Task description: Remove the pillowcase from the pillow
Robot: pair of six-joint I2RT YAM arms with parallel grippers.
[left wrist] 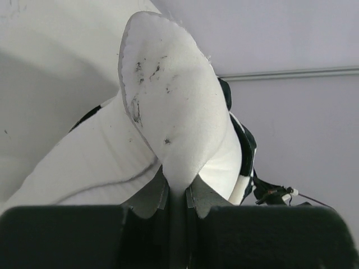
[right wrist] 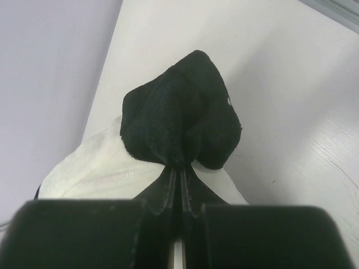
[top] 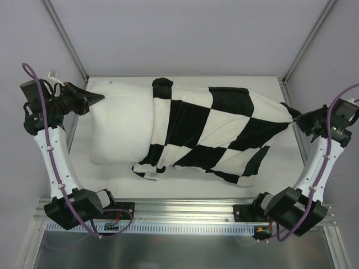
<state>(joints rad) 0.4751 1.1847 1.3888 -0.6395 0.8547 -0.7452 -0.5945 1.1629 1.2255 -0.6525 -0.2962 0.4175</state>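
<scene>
top external: my left gripper (top: 96,100) pinches the pillow (top: 120,129) corner, my right gripper (top: 296,119) the pillowcase (top: 213,131), which covers the pillow's right half. both bites look thin; pulling harder could slip either.

One pillow (top: 120,126), one pillowcase (top: 219,131), one table (top: 263,87), two claws, left claw (top: 100,98) and right claw (top: 295,119)

Fuzzy matt b/w cloth pillowcase (top: 224,129); plain white fabric pillow (top: 120,131); smooth matt white table (top: 196,188)
</scene>
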